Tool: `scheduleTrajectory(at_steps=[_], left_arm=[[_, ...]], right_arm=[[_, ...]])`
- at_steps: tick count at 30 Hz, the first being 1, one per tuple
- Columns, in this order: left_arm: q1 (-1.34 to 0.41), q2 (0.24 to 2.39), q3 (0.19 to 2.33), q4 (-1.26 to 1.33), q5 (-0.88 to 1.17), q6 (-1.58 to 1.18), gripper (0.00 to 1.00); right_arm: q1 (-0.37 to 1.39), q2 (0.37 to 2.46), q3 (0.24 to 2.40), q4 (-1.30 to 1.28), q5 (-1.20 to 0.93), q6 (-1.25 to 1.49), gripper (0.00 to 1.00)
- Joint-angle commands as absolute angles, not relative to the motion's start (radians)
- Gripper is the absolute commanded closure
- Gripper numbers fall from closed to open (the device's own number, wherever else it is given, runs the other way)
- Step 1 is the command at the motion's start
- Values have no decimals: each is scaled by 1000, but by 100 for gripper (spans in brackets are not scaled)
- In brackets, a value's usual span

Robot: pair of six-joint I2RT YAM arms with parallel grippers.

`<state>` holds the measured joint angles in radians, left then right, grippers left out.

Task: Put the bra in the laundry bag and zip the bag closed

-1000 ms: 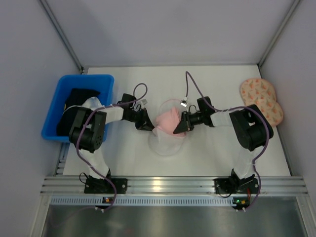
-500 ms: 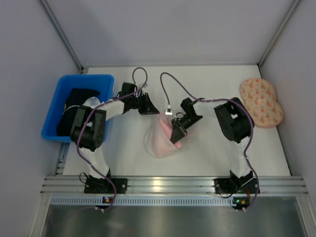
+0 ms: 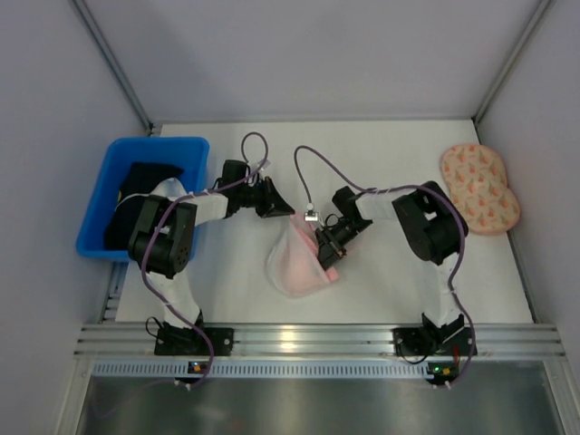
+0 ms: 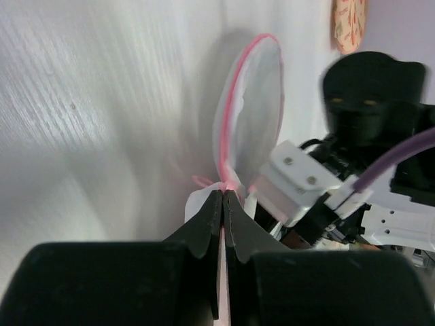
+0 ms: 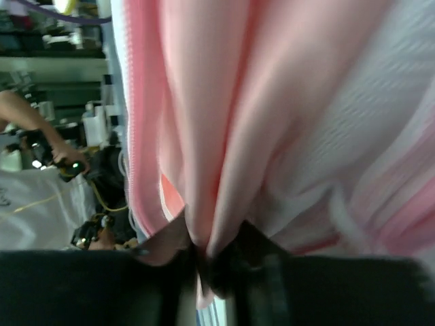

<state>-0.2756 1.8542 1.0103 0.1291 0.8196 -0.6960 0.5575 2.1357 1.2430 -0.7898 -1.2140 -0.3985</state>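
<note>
Both arms meet at the bag (image 3: pixel 292 267).
Left jaws pinch its pink rim; right jaws grip the bra (image 5: pixel 224 102) against it.

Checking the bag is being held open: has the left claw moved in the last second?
Yes. Against the blue bin, the left claw moved toward the back wall, slightly right.

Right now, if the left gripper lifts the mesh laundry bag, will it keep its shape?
Likely floppy and light: the laundry bag is thin see-through mesh, bunched where the left gripper pinches it. Its pink-edged rim arches open, so that edge may spring.
</note>
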Motion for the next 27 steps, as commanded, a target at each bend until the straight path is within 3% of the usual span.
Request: scheduleTrajectory(at_steps=[1, 5, 9, 11, 12, 17, 21, 27], left_arm=[[-273, 1792, 993, 224, 821, -710, 95], [-272, 1792, 994, 212, 810, -703, 91], [-272, 1784, 1012, 161, 802, -677, 90], [-273, 1779, 1020, 141, 799, -650, 90], [-273, 1779, 1026, 121, 799, -641, 89], [-273, 1761, 1035, 86, 795, -591, 86], [-273, 1753, 1043, 75, 798, -560, 83], [-272, 1759, 1074, 29, 799, -496, 76]], right_arm=[[558, 1948, 1158, -321, -997, 41, 78], [558, 1945, 1169, -273, -979, 130, 73], [558, 1910, 1189, -282, -957, 157, 43], [555, 1898, 1233, -397, -902, 89, 38], [545, 1870, 1236, -419, -876, 72, 30], [463, 1783, 1269, -613, -739, -47, 26], [342, 1683, 1295, -681, -678, -86, 16], [209, 1686, 1278, -655, -486, -94, 15]])
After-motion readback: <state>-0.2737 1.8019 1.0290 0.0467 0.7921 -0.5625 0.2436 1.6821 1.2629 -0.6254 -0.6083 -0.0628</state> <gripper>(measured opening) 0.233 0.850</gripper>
